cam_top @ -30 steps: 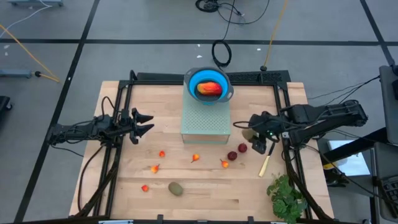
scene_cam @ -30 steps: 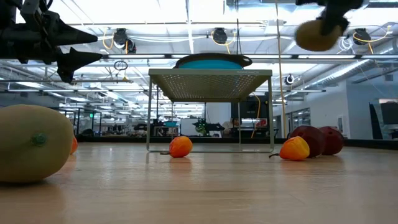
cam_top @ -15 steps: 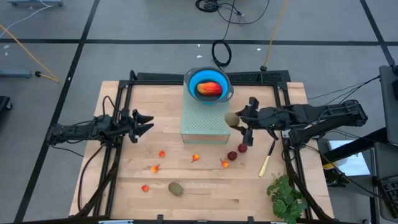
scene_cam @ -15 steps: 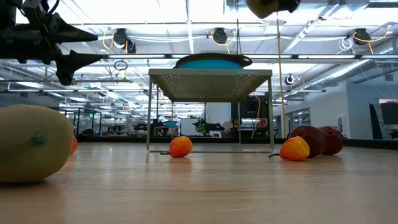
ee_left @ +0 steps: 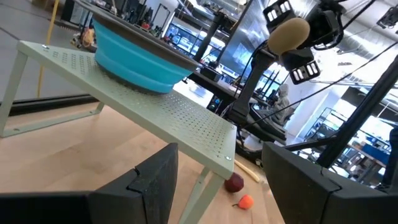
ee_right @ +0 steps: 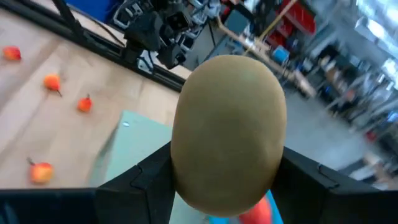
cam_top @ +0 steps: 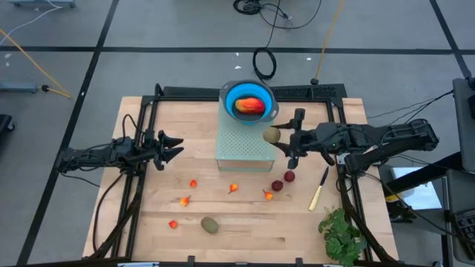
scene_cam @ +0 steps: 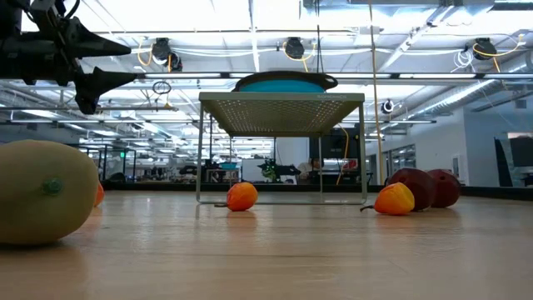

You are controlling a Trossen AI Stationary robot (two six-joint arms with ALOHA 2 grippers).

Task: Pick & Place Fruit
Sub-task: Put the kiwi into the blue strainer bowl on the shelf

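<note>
While a brownish-green oval fruit [cam_top: 210, 224] is lying at the near edge of the table [cam_top: 148, 230], small orange pieces [cam_top: 233, 188] and two dark red fruits [cam_top: 283, 181] are sitting farther in. The right gripper [cam_top: 283, 139] is clamping a tan oval fruit [cam_top: 272, 135] above the perforated stand's [cam_top: 243, 147] right edge, near the blue bowl [cam_top: 249, 92] containing an orange-red fruit [cam_top: 251, 105]. The left gripper [cam_top: 175, 147] is hanging with fingers apart, empty, left of the stand.

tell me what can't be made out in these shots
- Low view: the right gripper and its brownish oval fruit are cut off by the top edge.
- Right wrist view: that fruit fills the middle of the frame, hiding most of the blue bowl and green stand.
- High view: the tiny orange-red pieces are too small to identify.
- Left wrist view: the left gripper's own fingers block the near table.
</note>
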